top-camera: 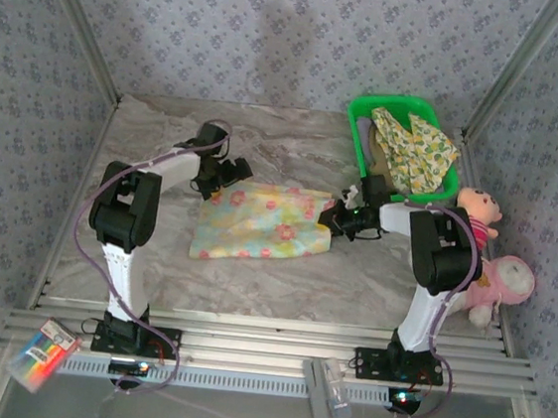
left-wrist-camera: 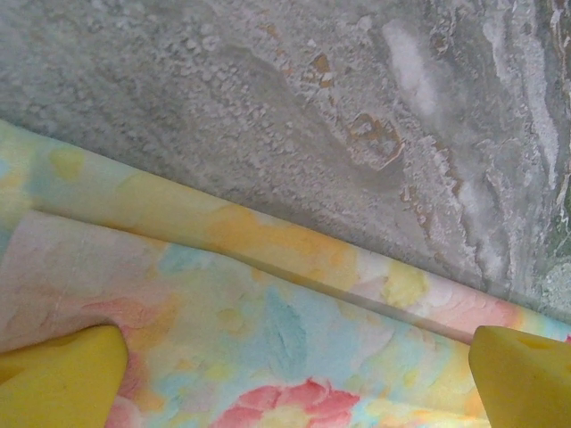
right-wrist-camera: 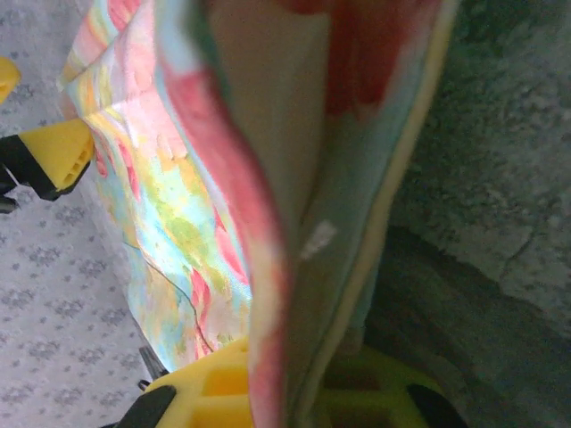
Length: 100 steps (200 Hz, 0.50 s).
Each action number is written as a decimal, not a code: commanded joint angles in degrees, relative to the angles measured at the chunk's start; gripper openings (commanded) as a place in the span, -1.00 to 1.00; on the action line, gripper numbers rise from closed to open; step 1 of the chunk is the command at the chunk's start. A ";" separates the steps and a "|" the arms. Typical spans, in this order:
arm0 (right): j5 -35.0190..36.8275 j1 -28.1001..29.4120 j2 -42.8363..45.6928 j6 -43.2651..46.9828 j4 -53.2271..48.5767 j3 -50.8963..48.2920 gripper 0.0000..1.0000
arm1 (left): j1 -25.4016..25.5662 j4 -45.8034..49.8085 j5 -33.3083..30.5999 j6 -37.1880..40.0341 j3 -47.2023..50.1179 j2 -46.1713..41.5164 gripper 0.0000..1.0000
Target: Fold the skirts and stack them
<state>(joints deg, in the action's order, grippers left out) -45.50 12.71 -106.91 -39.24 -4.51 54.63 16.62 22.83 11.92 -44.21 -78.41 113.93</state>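
Skirt, floral, is lying centre of bench. Right tool is pinching its 3 o'clock edge, and left tool is hovering wide at 11 o'clock. Left tool should be gripping that corner before lifting.

Overhead shot was bright and even, with soft light from above as far as I could tell. No hard glare, just a bit washed out and hazy. A faint grey shadow smudged the back wall, and the arms dropped only soft shadows on the table.

Left wrist view was soft in places. The floral skirt was in fair focus but the yellow pads in the bottom corners were blurry blobs, though the table's grain up top came out semi-sharp.

Right wrist view was the worst: cloth smeared right against the lens, and a dark shadow pooled beneath it, lower right.
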 commanded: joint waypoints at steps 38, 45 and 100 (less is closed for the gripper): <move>17.97 1.36 5.22 14.01 -28.04 12.50 -1.00 | -1.42 9.59 1.53 6.23 3.99 -8.96 1.00; 20.74 2.00 5.14 13.91 -30.52 14.86 -1.00 | -1.34 9.05 2.40 6.83 5.20 -9.48 0.96; 32.33 11.07 0.17 13.40 -46.83 32.35 -1.00 | 1.26 6.69 5.49 6.84 11.99 -6.98 0.33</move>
<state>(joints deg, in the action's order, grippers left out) -19.16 20.21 -104.42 -26.89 -40.49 80.64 16.49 28.97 15.27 -37.89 -68.47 105.27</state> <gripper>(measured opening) 0.077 0.745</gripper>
